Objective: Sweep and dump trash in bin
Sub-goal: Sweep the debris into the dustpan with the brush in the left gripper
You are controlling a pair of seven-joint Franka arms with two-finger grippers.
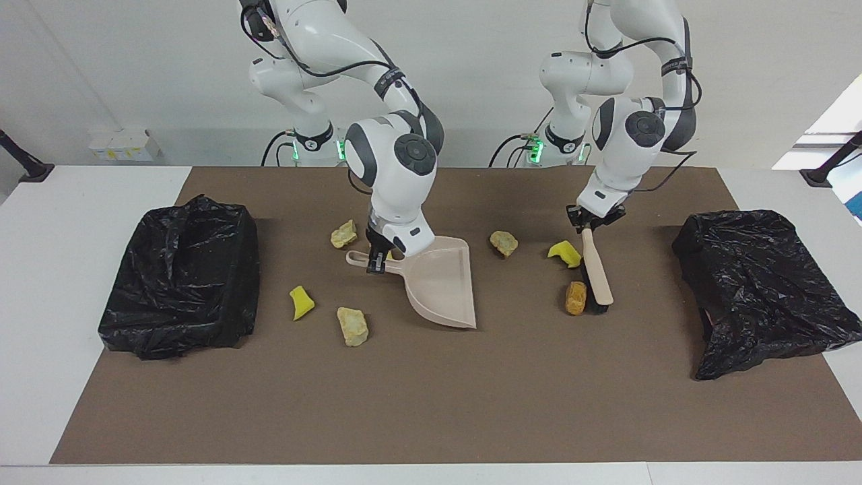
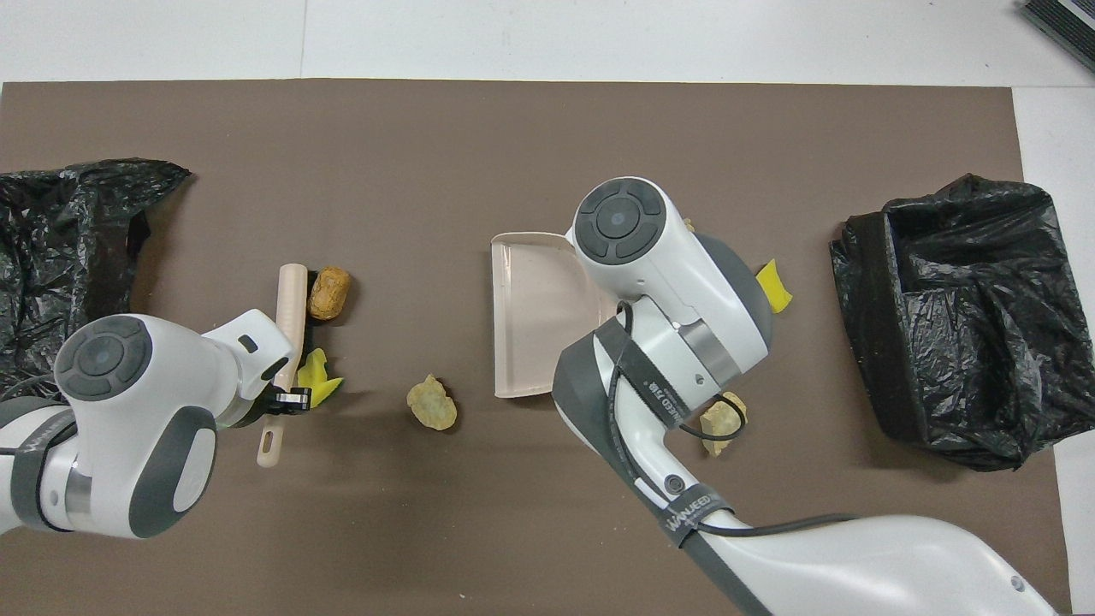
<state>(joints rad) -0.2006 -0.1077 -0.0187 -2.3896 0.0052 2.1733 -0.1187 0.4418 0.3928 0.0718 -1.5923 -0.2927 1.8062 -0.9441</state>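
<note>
Trash lumps lie scattered on the brown tabletop (image 1: pixel 431 404). Left gripper (image 1: pixel 595 221) grasps the beige-handled brush (image 1: pixel 597 273) touching the orange-brown lump (image 1: pixel 575 298); right gripper (image 1: pixel 376 259) grasps the pinkish-beige plastic dustpan (image 1: pixel 441 286). A hard stroke may roll the lump past the pan.

Both robot arms are shiny white with dark grey bands at the bends. Each bend has a round grey cap. Thin black cables run along them. Small green lights glow down at their bottoms.
</note>
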